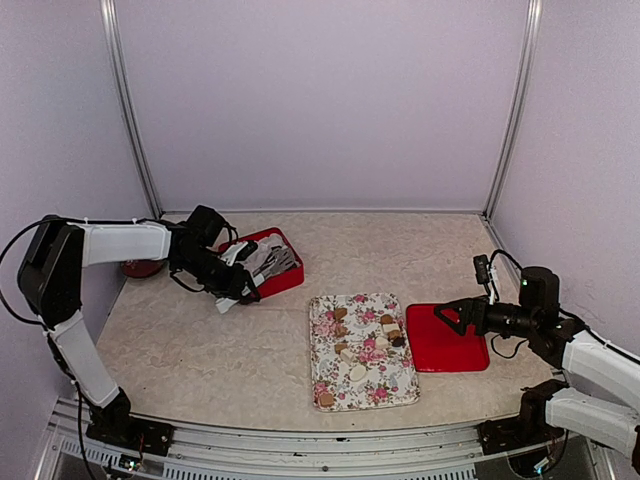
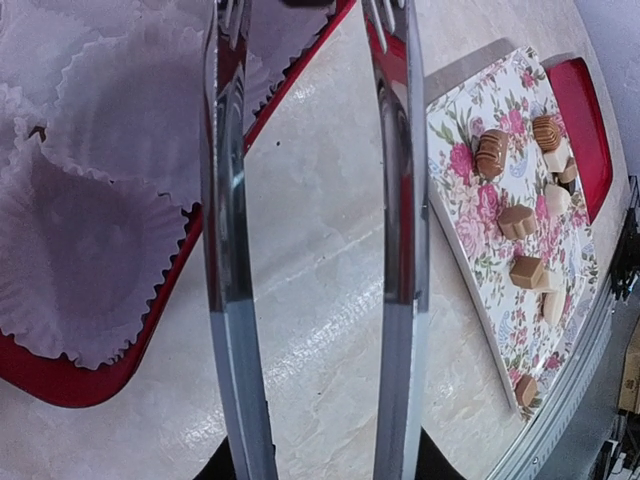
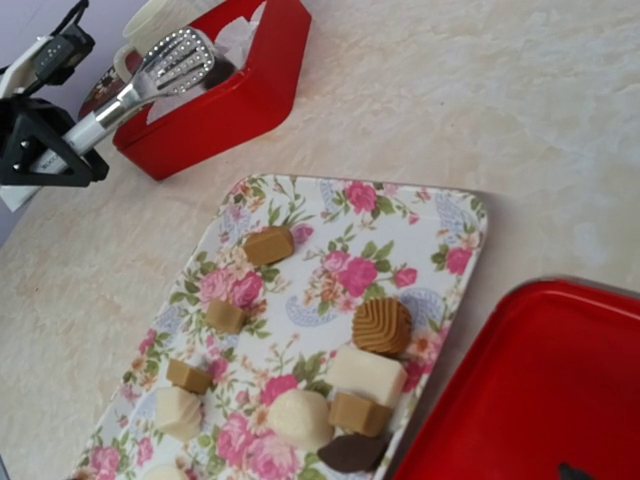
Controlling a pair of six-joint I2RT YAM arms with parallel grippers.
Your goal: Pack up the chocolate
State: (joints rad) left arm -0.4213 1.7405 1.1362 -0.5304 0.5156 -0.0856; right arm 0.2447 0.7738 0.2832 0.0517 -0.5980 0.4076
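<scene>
Several chocolates [image 1: 358, 350], tan, cream-white and dark brown, lie on a floral tray [image 1: 325, 365]. They also show in the left wrist view [image 2: 517, 220] and the right wrist view [image 3: 380, 325]. My left gripper [image 1: 240, 283] holds silver tongs [image 2: 225, 250]. The tong arms stand apart, and their slotted head [image 3: 178, 60] is over the red box [image 1: 285, 280] lined with white crinkled cups [image 2: 90, 250]. I cannot tell if the head holds anything. My right gripper [image 1: 450, 316] is open and empty above a flat red lid [image 1: 450, 350], right of the tray.
A red dish [image 1: 143, 268] sits at the far left by the wall, with a pale mug [image 3: 160, 20] near it behind the box. Bare tabletop [image 2: 320, 250] lies between box and tray. The tray's near end is close to the table's front edge.
</scene>
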